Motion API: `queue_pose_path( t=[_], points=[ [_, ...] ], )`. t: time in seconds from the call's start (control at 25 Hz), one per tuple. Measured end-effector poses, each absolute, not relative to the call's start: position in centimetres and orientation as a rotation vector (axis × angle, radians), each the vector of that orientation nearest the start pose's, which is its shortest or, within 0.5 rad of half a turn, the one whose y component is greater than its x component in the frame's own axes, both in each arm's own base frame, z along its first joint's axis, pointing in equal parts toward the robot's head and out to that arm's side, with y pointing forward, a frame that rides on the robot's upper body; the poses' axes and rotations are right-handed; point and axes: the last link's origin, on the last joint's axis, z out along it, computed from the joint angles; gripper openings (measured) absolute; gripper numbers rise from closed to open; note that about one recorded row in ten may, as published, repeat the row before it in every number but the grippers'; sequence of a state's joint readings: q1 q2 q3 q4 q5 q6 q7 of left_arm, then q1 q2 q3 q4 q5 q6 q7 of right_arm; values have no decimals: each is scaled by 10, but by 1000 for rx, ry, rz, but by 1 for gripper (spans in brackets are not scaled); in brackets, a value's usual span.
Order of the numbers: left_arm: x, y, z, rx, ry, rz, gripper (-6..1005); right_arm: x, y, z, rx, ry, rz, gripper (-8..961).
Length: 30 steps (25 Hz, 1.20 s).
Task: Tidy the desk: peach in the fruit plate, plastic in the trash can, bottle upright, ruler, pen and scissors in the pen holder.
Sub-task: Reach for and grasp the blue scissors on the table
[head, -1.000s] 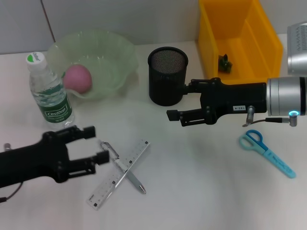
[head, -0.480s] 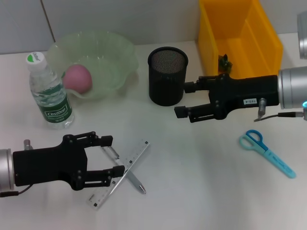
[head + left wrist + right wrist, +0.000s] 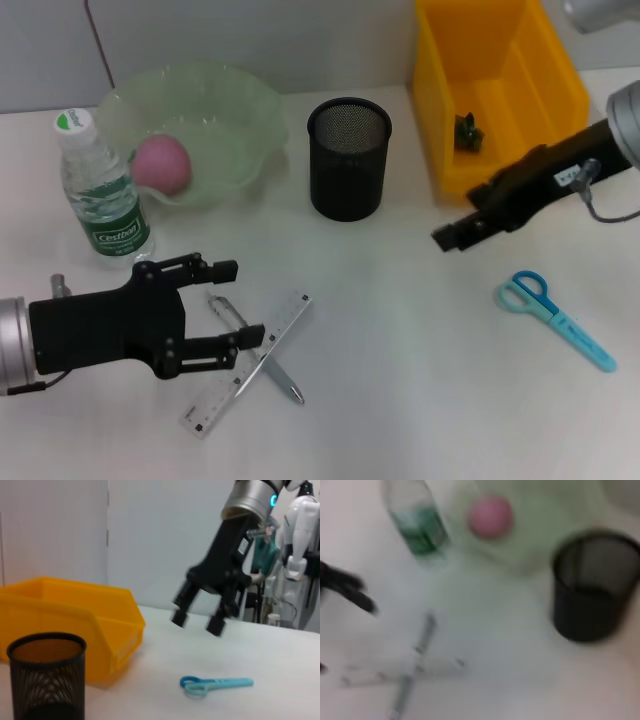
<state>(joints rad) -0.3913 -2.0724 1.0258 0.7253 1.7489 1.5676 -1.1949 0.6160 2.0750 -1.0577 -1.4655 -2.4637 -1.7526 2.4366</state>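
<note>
Left tool point(image 3: 232, 302), open, is hovering beside the pen point(image 3: 255, 349) crossing the ruler point(image 3: 248, 362); right tool point(image 3: 196, 621) open; peach point(image 3: 161, 164), bottle point(image 3: 101, 193) done; scissors point(image 3: 556, 318) pending.

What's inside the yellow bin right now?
In the yellow bin, the head view shows one small dark green crumpled piece on its floor near the left wall. The floor strip just behind the bin's near wall is hidden, so anything lying there cannot be seen.

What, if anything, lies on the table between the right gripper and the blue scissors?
Nothing: in the head view, only bare table separates the right gripper from the scissors.
</note>
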Motion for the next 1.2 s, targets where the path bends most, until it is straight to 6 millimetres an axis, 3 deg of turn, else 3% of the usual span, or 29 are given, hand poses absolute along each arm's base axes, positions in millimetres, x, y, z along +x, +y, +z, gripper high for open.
queue_pose_path(
  t=[0.16, 0.44, 0.92, 1.2],
  points=[
    [-254, 298, -16, -2801, -308, -771, 811, 160, 357, 64, -2478, 1074, -458, 812],
    [-252, 299, -16, -2785, -306, -802, 811, 180, 360, 52, -2328, 1175, -715, 812],
    [-250, 300, -18, -2780, -307, -824, 811, 220, 361, 28, -2287, 1295, -805, 811],
    [-251, 300, -18, -2780, -308, -824, 811, 230, 362, 21, -2281, 1306, -808, 810]
  ],
)
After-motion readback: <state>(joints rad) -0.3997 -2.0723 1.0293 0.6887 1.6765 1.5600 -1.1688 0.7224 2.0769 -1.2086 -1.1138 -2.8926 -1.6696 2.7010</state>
